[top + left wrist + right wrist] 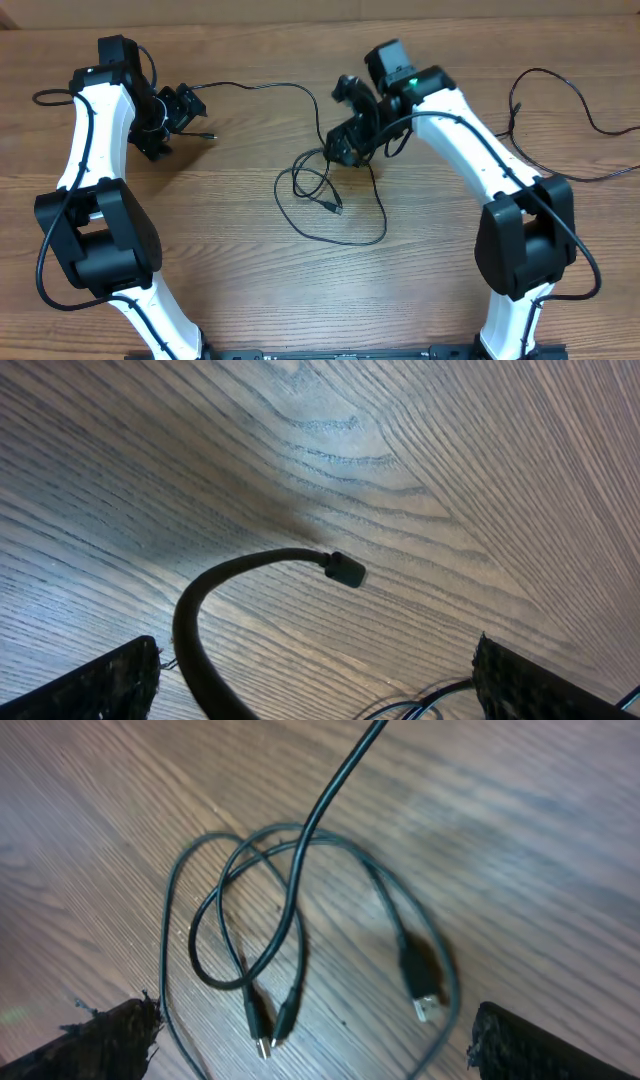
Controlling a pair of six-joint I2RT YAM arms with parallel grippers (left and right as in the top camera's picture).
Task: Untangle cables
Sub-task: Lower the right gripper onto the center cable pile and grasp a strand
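Cables (pixel 298 870): loose crossed loops on wooden table (pixel 450 300), one end by our left gripper (pixel 188 108); both grippers spread, empty, right gripper (pixel 342 148) hovering above, presumably to choose a strand.

overhead: cables (pixel 330 205) partly hidden under right hand (pixel 345 145) | right wrist: cables cut off at bottom edge

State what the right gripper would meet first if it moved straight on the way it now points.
Most likely the cables: their loops and plug tips lie on the table between the right gripper's open fingers. Depth is unclear; the way to them looks free.
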